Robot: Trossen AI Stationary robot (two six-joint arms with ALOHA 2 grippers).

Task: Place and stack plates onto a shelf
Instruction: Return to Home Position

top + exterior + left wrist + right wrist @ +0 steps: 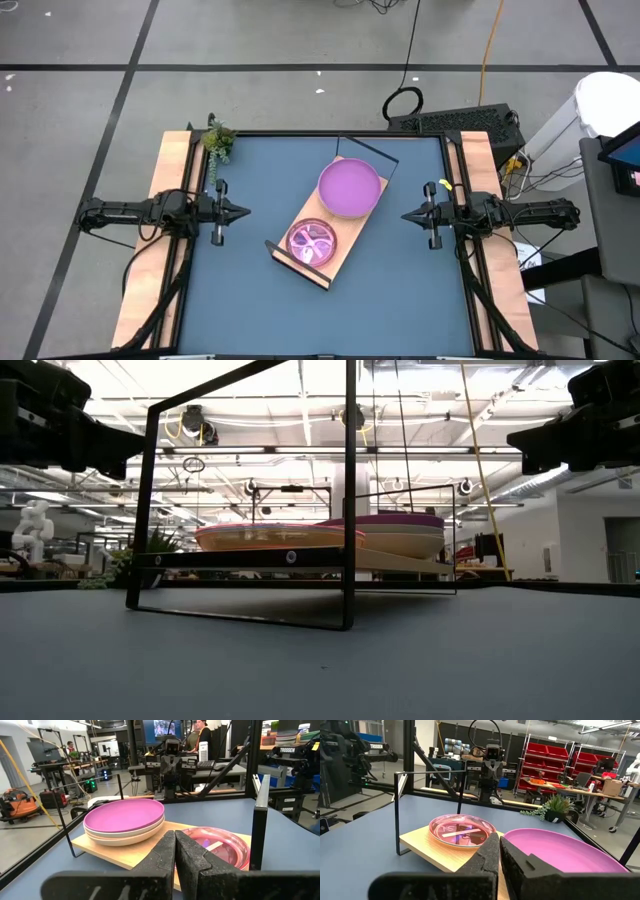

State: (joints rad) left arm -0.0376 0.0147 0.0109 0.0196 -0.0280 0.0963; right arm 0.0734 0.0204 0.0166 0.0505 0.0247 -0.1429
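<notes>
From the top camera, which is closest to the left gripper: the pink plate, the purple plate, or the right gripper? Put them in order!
Measured from the left gripper, at the table's left side:
1. Pink plate: on the front end of the shelf, just to the gripper's right.
2. Purple plate: on the shelf's back end, farther right.
3. Right gripper: across the table, at its right side.

A long rectangular light-wood shelf board (348, 232) lies diagonally mid-desk (250, 300), carried just above the surface by thin black metal frame ends (349, 490). On its far-right half sits a stack of large opaque round plastic plates, with a purple plate (349, 188) on top and a beige plate (125, 836) nested under it. On its near-left half rests a smaller translucent pink plate (312, 242), topping a low stack where an orange translucent plate (260, 540) shows beneath. The two stacks sit just beside each other.
</notes>
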